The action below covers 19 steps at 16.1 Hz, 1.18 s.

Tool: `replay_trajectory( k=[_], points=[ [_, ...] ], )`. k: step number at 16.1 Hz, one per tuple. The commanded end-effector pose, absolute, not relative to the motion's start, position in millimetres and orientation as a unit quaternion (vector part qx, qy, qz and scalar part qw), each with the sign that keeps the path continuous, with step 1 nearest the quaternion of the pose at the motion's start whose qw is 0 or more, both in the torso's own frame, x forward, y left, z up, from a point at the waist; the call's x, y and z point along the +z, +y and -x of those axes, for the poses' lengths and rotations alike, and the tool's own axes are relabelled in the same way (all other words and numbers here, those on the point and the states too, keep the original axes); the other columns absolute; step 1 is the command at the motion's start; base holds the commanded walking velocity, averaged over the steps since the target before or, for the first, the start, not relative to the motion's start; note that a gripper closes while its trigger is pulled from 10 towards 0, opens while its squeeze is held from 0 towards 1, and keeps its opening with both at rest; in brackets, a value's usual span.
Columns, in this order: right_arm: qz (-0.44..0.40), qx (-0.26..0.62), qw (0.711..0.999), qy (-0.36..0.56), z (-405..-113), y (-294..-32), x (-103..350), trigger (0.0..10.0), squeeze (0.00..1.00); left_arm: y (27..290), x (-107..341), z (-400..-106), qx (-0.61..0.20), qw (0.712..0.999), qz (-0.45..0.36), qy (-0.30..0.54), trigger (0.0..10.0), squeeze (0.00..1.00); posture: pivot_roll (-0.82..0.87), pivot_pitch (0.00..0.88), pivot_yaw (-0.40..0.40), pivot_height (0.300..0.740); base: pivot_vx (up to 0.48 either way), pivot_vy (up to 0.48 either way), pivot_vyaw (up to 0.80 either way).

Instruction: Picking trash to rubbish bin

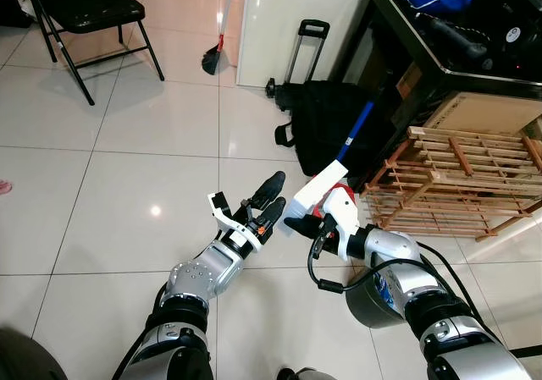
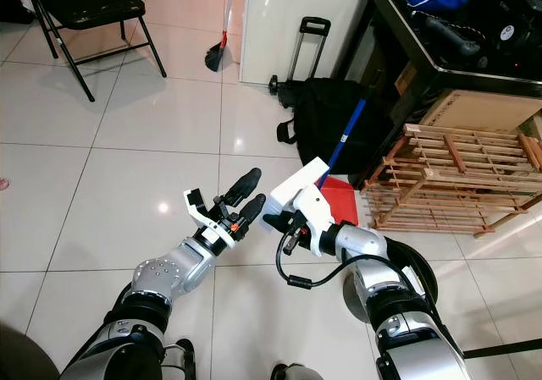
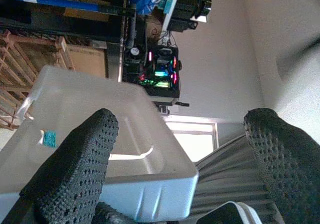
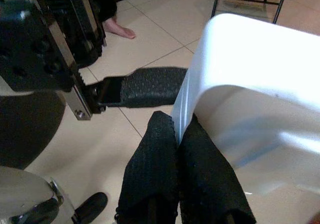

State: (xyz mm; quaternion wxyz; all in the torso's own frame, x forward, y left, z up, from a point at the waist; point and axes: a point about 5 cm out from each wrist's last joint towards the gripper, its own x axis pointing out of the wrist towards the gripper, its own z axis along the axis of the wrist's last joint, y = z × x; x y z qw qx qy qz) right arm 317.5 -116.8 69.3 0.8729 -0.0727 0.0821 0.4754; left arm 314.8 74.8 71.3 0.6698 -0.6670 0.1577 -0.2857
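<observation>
A white plastic container (image 1: 318, 190) hangs above the tiled floor in front of me. My right gripper (image 1: 298, 224) is shut on the container's rim, and in the right wrist view the two fingers (image 4: 165, 169) pinch the thin white wall (image 4: 250, 84). My left gripper (image 1: 273, 195) is open just left of the container, its fingertips close to it but apart from it. In the left wrist view the container (image 3: 100, 114) lies beyond the spread left fingers (image 3: 75, 169).
A black trolley bag (image 1: 326, 118) and a blue-handled red dustpan (image 2: 343, 202) lie just beyond the grippers. A wooden slatted rack (image 1: 457, 181) stands under a dark cabinet (image 1: 457, 50) at right. A folding chair (image 1: 89, 12) and broom (image 1: 216, 54) stand far left. A person's bare foot (image 4: 120, 30) is nearby.
</observation>
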Motion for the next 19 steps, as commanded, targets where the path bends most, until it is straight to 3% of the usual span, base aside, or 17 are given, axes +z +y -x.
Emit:
replay_trajectory(
  k=[1,2,7,9,12,13,14,17,19],
  points=[
    [0.084,0.464,0.878,0.079,-319.6,-124.1,70.9,10.0,0.14,61.4,76.7,-314.9,-0.303,0.658,0.669,0.166,10.0,0.0,-0.06,0.144,-0.159,0.74,0.0,0.0,0.0],
    [0.09,0.462,0.879,0.077,-319.9,-124.4,71.0,10.0,0.18,62.2,76.8,-315.0,-0.304,0.658,0.669,0.165,10.0,0.0,-0.06,0.144,-0.159,0.74,0.0,0.0,0.0],
    [0.095,0.471,0.874,0.077,-317.5,-123.8,68.1,10.0,0.18,62.9,75.0,-314.0,-0.306,0.658,0.667,0.167,10.0,0.0,-0.06,0.141,-0.157,0.74,0.0,0.0,0.0],
    [0.098,0.469,0.874,0.078,-316.9,-124.3,66.7,10.0,0.18,63.4,73.4,-315.1,-0.297,0.673,0.656,0.169,10.0,0.0,-0.07,0.139,-0.155,0.74,0.0,0.0,0.0],
    [0.095,0.474,0.872,0.084,-314.6,-124.1,63.8,10.0,0.19,67.9,76.1,-325.3,-0.256,0.761,0.576,0.153,10.0,0.0,-0.07,0.131,-0.153,0.74,0.0,0.0,0.0],
    [0.094,0.474,0.871,0.086,-313.9,-124.9,63.0,10.0,0.2,73.2,77.9,-328.1,-0.25,0.807,0.513,0.152,10.0,0.0,-0.06,0.128,-0.154,0.74,0.0,0.0,0.0],
    [0.094,0.475,0.871,0.086,-313.9,-125.0,62.9,10.0,0.2,74.2,78.6,-328.4,-0.25,0.816,0.498,0.152,10.0,0.0,-0.06,0.128,-0.154,0.74,0.0,0.0,0.0],
    [0.095,0.47,0.873,0.088,-314.8,-126.1,62.6,10.0,0.22,86.9,88.2,-323.0,-0.271,0.881,0.364,0.136,10.0,0.0,-0.06,0.136,-0.155,0.74,0.0,0.0,0.0],
    [0.099,0.461,0.877,0.091,-318.0,-127.2,63.9,10.0,0.23,93.9,95.6,-312.0,-0.305,0.925,0.189,0.128,10.0,0.0,-0.05,0.146,-0.158,0.74,0.0,0.0,0.0]
  ],
)
